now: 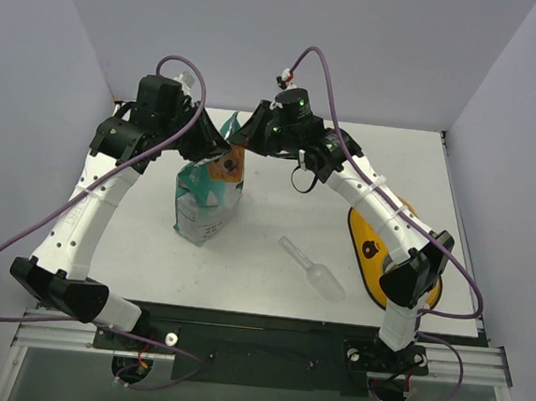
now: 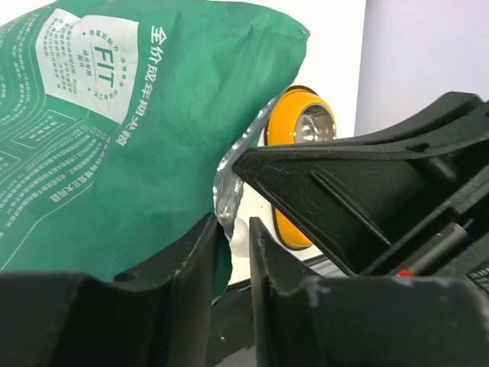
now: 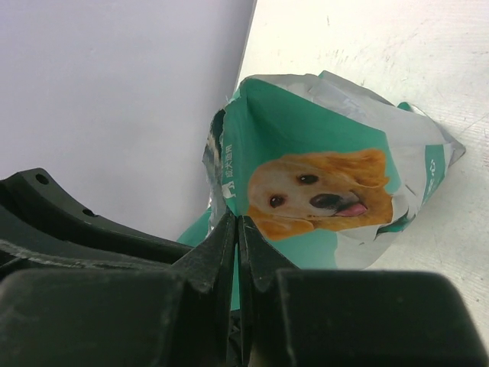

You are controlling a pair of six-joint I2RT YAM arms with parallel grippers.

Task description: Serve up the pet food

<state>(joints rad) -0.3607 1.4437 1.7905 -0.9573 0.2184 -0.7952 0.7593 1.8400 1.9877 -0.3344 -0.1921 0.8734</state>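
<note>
A teal-green bag (image 1: 207,200) with a dog picture stands upright left of the table's middle. The pet food is hidden. My left gripper (image 1: 210,137) is at the bag's top from the left. In the left wrist view this gripper (image 2: 234,222) is open by a narrow gap, and the bag's (image 2: 114,138) torn silver edge lies against the left finger, unclamped. My right gripper (image 1: 245,138) reaches the bag's top from the right. In the right wrist view it (image 3: 237,220) is shut on the torn top edge of the bag (image 3: 321,122).
A clear plastic scoop (image 1: 313,270) lies on the table to the right of the bag. A yellow bowl (image 1: 369,249) sits at the right, partly under the right arm, and shows behind the bag in the left wrist view (image 2: 284,126). Walls close in the back and sides.
</note>
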